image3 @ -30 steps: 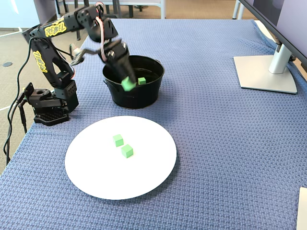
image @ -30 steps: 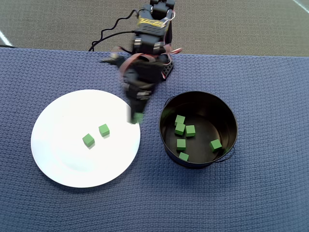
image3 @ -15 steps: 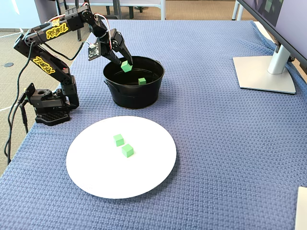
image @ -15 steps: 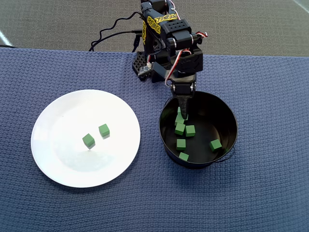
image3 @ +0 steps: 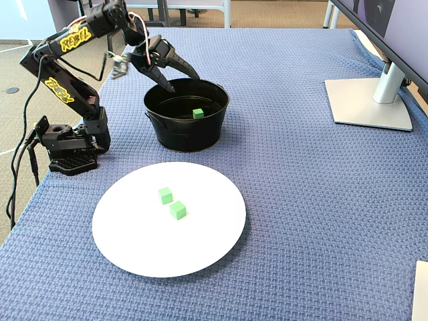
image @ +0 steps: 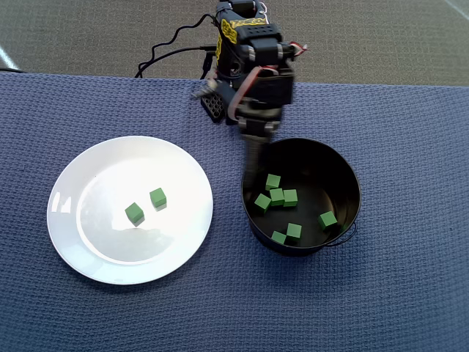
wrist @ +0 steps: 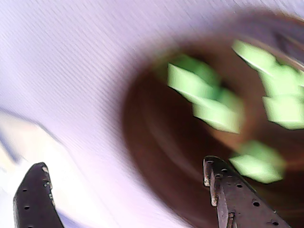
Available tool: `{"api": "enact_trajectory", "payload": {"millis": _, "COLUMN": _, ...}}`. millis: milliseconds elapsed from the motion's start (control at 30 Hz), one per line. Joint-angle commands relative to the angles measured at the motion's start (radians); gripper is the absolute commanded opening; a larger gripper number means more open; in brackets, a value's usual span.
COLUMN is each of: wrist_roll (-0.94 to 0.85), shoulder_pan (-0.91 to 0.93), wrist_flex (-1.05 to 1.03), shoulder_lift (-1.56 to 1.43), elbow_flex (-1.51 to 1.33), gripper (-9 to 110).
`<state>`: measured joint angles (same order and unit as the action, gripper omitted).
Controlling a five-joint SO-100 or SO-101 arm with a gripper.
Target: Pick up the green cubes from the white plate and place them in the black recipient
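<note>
Gripper (image3: 182, 79) now spread — cube dropped into pot (image3: 187, 130).

1. The wrist view is smeared by motion: the green cubes (wrist: 216, 111) ahead of the hand (wrist: 128, 183) are streaks with no clean edges, so they cannot be counted there.
2. In that view the black recipient (wrist: 156, 142) reads as a brownish blur, and both fingers (wrist: 228, 190) are cut off by the bottom edge.
3. In the fixed view the recipient's near wall (image3: 184, 130), below the hand (image3: 182, 79), hides all but one cube (image3: 198, 114).
4. In the overhead view the hand's tips (image: 253, 165) are blurred against the rim.
5. A monitor stand (image3: 371, 100), far ahead of the hand on the worktop (image3: 301, 200), has its screen cut off by the top edge.
</note>
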<state>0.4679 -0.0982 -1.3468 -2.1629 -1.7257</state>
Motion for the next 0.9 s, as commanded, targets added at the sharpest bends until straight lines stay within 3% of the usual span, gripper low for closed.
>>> {"api": "enact_trajectory", "payload": {"millis": 0, "wrist_roll": 0.058, "shoulder_pan": 0.265, "wrist_flex": -0.026, "shoulder_lift": 0.124, "elbow_flex": 0.204, "gripper": 33}}
{"api": "enact_trajectory", "payload": {"millis": 133, "wrist_roll": 0.061, "shoulder_pan": 0.468, "wrist_flex": 0.112, "shoulder_lift": 0.275, "elbow_flex": 0.141, "gripper": 30}}
{"api": "enact_trajectory", "payload": {"millis": 233, "wrist_roll": -0.067, "shoulder_pan": 0.511, "wrist_flex": 0.173, "shoulder_lift": 0.365, "elbow_flex": 0.058, "gripper": 30}}
{"api": "enact_trajectory", "payload": {"millis": 333, "wrist_roll": -0.066, "shoulder_pan": 0.558, "wrist_flex": 0.227, "shoulder_lift": 0.442, "elbow_flex": 0.005, "gripper": 27}}
{"api": "enact_trajectory", "payload": {"millis": 867, "wrist_roll": 0.012, "shoulder_pan": 0.620, "wrist_flex": 0.264, "shoulder_lift": 0.565, "elbow_flex": -0.114, "gripper": 32}}
